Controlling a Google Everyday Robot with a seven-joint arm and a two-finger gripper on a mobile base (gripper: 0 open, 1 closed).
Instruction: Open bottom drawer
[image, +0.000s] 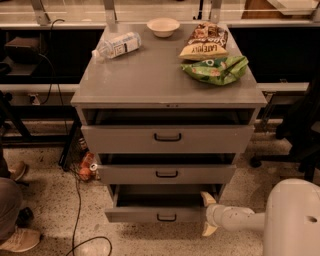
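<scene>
Right beside the end effector (208, 214) sits the bottom drawer (150, 215), ajar.

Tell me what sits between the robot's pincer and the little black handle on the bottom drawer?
Nothing. In the camera view, only the bottom drawer's bare grey front runs from the handle to the pincer, which is at its right end.

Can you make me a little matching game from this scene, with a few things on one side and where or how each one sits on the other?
Things:
1. bottom drawer
2. gripper
3. bowl
4. water bottle

Places or states:
A. lying on its side, left rear of the cabinet top
B. low down, at the right end of a drawer front
C. pulled partly out, just above the floor
D. upright, rear middle of the cabinet top

Pairs: 1-C, 2-B, 3-D, 4-A
</scene>
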